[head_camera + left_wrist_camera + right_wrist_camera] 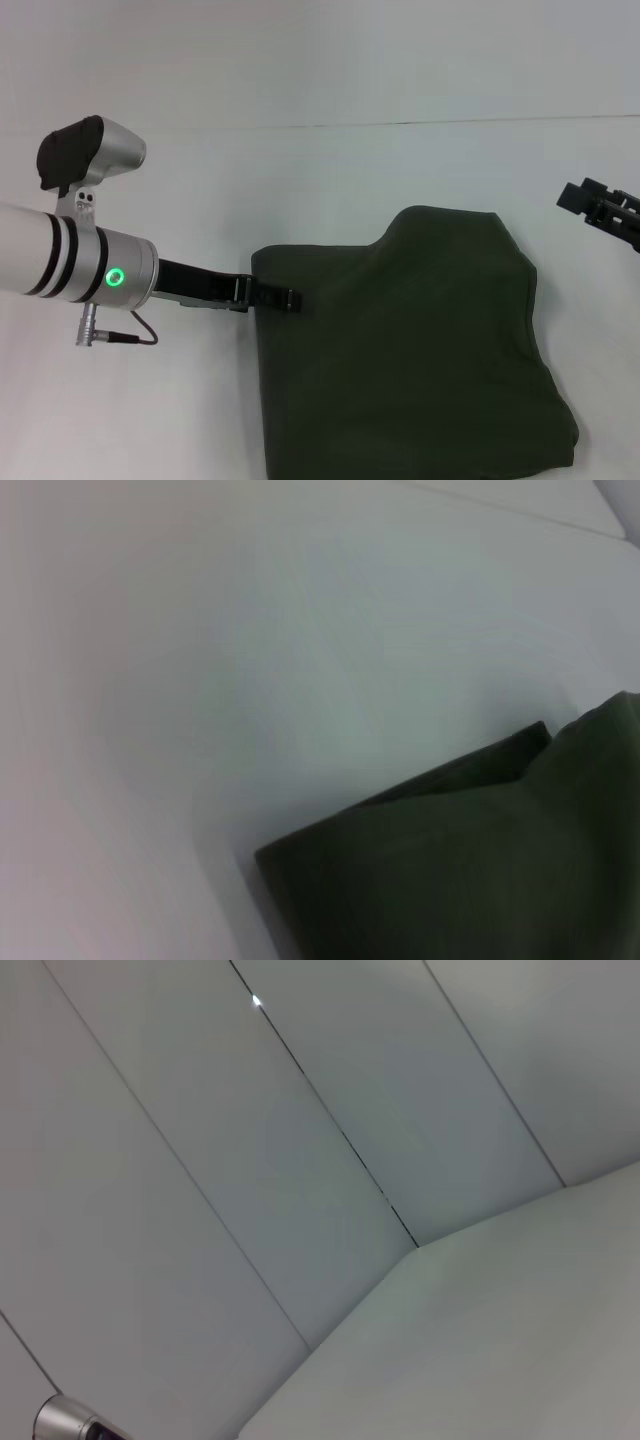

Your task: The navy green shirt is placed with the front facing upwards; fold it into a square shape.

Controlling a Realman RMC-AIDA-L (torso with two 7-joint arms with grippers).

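Head view, nearest first: the navy green shirt lies folded into a thick, roughly square bundle on the white table, no lettering showing. My left gripper rests at its left edge — fingers wide open, flat over the cloth, not pinching it. Farther off, my right gripper hangs apart at the right, its fingers unreadable.

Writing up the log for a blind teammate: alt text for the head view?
A folded navy green shirt lies on a white table; the left pincer reaches its left edge, while the right pincer sits apart at the far right.
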